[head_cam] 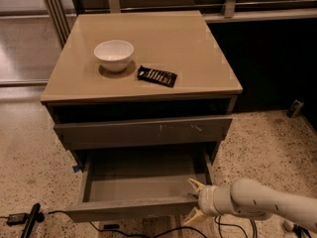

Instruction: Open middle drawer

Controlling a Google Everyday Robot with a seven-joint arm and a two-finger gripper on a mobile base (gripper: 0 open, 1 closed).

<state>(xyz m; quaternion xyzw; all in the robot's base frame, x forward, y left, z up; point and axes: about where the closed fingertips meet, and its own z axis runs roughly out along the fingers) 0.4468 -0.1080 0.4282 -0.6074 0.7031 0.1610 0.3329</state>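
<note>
The middle drawer [133,208] is a plain dark grey drawer. It is pulled far out of the cabinet, and its shallow grey box is bare inside. My gripper [194,201] is at the right end of its front panel, on a pale arm that comes in from the lower right. The fingers are spread open. The upper fingertip [194,184] is just inside the drawer over the front panel, and the lower one is outside, below the panel. They hold nothing.
Above it, a wider grey drawer with pale scratch marks [143,131] is shut. On the tan cabinet top [198,68] stand a white bowl [114,54] and a dark flat packet [157,76]. Cables and a black object [29,219] lie on the speckled floor at the lower left.
</note>
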